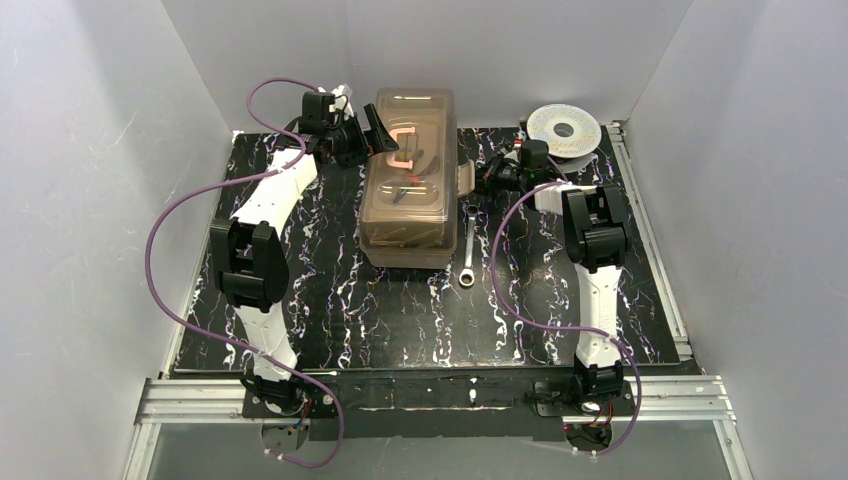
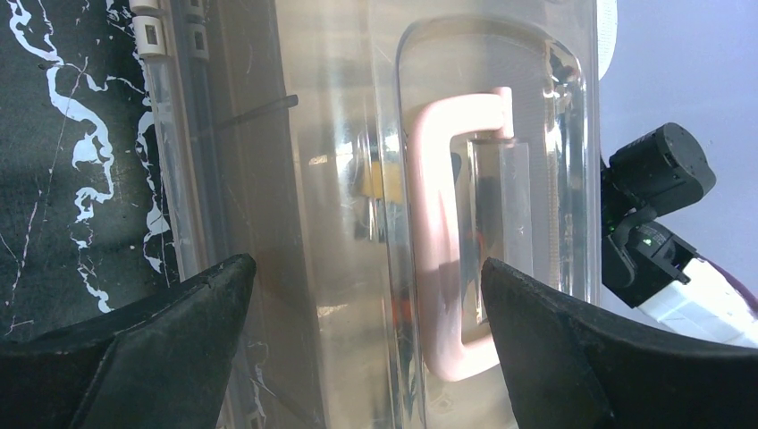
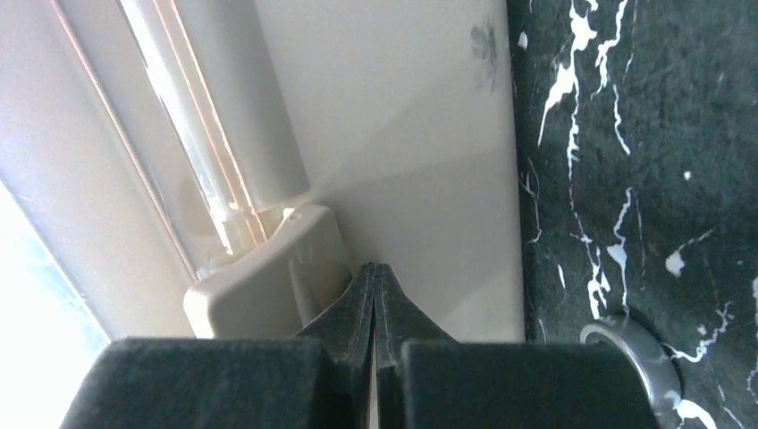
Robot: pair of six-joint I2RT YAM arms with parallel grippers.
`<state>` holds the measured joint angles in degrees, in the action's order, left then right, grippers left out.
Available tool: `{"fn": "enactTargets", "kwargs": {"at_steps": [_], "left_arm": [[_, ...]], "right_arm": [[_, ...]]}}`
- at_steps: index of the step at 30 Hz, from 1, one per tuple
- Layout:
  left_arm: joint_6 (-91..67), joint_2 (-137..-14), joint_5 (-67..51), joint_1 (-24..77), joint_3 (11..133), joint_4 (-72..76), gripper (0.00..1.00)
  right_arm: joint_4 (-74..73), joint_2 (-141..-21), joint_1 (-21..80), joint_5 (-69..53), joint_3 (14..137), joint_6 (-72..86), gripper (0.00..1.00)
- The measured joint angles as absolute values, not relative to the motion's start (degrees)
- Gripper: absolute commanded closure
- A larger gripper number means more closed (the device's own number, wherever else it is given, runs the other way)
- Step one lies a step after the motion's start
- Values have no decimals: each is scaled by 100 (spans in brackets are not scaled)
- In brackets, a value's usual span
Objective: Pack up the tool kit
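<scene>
A round silver wire spool (image 1: 563,128) lies flat, its centre hole facing up, at the far right corner of the black, white-veined table (image 1: 400,310), near the aluminium rail (image 1: 650,230) along the right side, while pale plain walls (image 1: 90,150) enclose the table on three sides.

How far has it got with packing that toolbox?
Not done yet: several tools lie inside the toolbox, visible through its smoky lid. In hand: the open left gripper hovers over the pale handle, while the shut right gripper sits beside a beige clip on the box's side. Left: a wrench lies on the table beside the box, not yet packed.
</scene>
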<state>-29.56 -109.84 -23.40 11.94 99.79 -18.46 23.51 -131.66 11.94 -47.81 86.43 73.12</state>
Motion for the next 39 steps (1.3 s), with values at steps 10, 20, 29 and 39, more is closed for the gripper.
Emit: {"fn": "enactTargets", "kwargs": {"at_steps": [10, 20, 29, 39], "left_arm": [[-2910, -10984, -2333, 1194, 9981, -1905, 2], [-2897, -10984, -2333, 1201, 9981, -1986, 2], [-2875, -10984, -2324, 1208, 9981, -2008, 2], [-2853, -10984, -2320, 1210, 9981, -2018, 2]], "right_arm": [[3192, -12805, 1046, -5201, 7878, 7640, 99], [2672, -12425, 930, -5236, 8023, 7124, 99], [-397, -12278, 1361, -4097, 9819, 5188, 99], [-1647, -11963, 1590, -3175, 10073, 4309, 99]]}}
